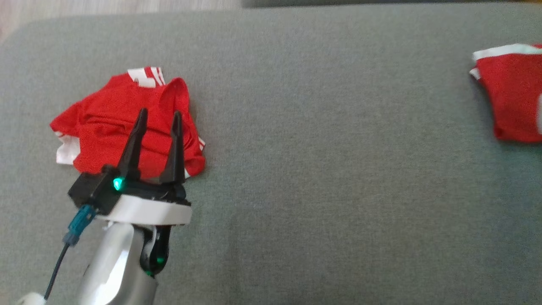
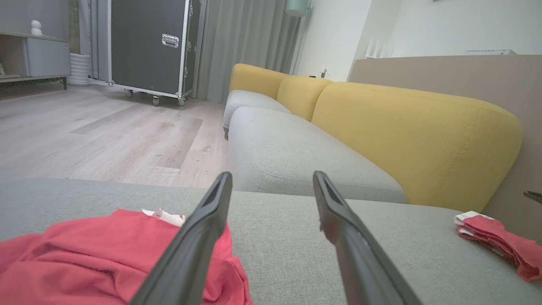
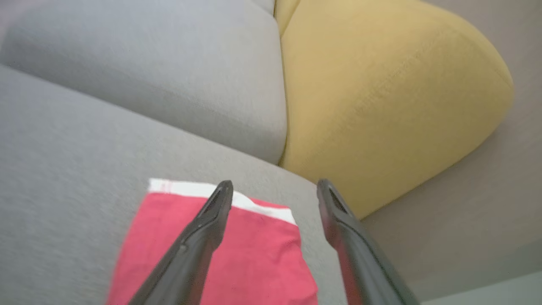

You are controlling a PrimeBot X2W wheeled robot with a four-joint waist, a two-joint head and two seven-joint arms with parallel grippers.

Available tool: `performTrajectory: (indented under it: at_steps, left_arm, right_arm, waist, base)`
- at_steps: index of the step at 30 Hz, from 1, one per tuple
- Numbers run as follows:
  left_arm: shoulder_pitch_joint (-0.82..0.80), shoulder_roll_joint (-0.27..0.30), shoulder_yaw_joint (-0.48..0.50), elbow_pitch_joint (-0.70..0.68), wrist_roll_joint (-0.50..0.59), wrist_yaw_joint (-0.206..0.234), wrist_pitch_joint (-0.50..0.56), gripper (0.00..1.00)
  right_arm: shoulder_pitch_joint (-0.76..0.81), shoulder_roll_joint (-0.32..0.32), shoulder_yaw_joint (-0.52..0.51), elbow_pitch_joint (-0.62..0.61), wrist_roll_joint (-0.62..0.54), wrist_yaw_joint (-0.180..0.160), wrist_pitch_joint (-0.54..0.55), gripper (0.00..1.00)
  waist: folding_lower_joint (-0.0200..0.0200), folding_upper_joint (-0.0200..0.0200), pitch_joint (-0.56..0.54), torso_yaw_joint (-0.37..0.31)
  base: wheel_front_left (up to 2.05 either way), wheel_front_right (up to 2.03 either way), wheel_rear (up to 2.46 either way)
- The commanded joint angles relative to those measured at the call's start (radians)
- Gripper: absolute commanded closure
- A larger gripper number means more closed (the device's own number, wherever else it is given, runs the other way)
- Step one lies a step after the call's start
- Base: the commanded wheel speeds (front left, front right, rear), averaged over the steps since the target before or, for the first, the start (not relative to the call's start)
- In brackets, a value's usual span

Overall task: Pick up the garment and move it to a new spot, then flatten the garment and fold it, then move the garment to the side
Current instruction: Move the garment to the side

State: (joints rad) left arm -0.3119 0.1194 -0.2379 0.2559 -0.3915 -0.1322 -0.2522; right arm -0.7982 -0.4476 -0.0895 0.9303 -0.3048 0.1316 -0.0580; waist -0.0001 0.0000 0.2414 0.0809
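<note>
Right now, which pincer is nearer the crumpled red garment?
Left. The left pincer hangs open over the crumpled red garment; the right pincer is open far across the cushion, above the folded red garment at its other end.

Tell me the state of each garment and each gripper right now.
Crumpled red garment: bunched up, not folded, lying on the grey cushion.
Folded red garment: folded flat, at the far right.
Left gripper: open, empty, over the crumpled garment.
Right gripper: open, empty, over the folded garment.
</note>
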Motion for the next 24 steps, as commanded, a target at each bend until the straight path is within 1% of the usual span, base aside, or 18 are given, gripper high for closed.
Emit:
performTrajectory:
  at_steps: [1, 5, 9, 12, 15, 17, 19, 20, 24]
  left_arm:
    - [0.008, 0.014, 0.051, -0.027, 0.009, 0.002, -0.010, 0.00]
    - [0.039, 0.005, 0.082, -0.029, 0.022, 0.002, -0.010, 0.00]
    - [0.079, -0.005, 0.118, -0.034, 0.033, 0.002, -0.010, 0.00]
    - [0.114, -0.014, 0.138, -0.038, 0.044, 0.002, -0.010, 0.00]
    - [0.151, -0.022, 0.147, -0.035, 0.058, 0.002, -0.010, 0.00]
    - [0.170, -0.026, 0.151, -0.031, 0.060, 0.002, -0.010, 0.00]
    - [0.188, -0.030, 0.161, -0.030, 0.061, 0.002, -0.010, 0.00]
    - [0.188, -0.030, 0.161, -0.030, 0.061, 0.002, -0.010, 0.00]
    - [0.215, -0.035, 0.168, -0.032, 0.068, 0.002, -0.010, 0.00]
  right_arm:
    - [0.005, 0.042, -0.005, -0.056, 0.015, -0.001, -0.033, 0.00]
    - [0.026, 0.168, -0.015, -0.128, 0.057, -0.001, -0.099, 0.00]
    - [0.068, 0.306, -0.016, -0.224, 0.142, -0.001, -0.149, 0.00]
    - [0.131, 0.373, -0.011, -0.311, 0.229, -0.001, -0.173, 0.00]
    - [0.226, 0.395, 0.010, -0.385, 0.321, -0.001, -0.187, 0.00]
    - [0.299, 0.397, 0.060, -0.420, 0.426, -0.001, -0.194, 0.00]
    - [0.372, 0.397, 0.093, -0.447, 0.499, -0.001, -0.200, 0.00]
    - [0.372, 0.397, 0.093, -0.447, 0.499, -0.001, -0.200, 0.00]
    - [0.512, 0.397, 0.134, -0.504, 0.543, -0.001, -0.203, 0.00]
  waist:
    - [0.0001, 0.0000, -0.056, -0.022]
    - [0.0001, 0.0000, -0.121, -0.039]
    - [0.0001, 0.0000, -0.179, -0.054]
    - [0.0001, 0.0000, -0.211, -0.061]
    - [0.0001, 0.0000, -0.234, -0.063]
    - [0.0001, 0.0000, -0.245, -0.062]
    - [0.0001, 0.0000, -0.251, -0.063]
    - [0.0001, 0.0000, -0.251, -0.063]
    - [0.0001, 0.0000, -0.255, -0.057]
  base:
    - [0.00, 0.00, 0.00]
    - [0.00, 0.00, 0.00]
    - [0.00, 0.00, 0.00]
    - [0.00, 0.00, 0.00]
    - [0.00, 0.00, 0.00]
    - [0.00, 0.00, 0.00]
    - [0.00, 0.00, 0.00]
    - [0.00, 0.00, 0.00]
    - [0.00, 0.00, 0.00]
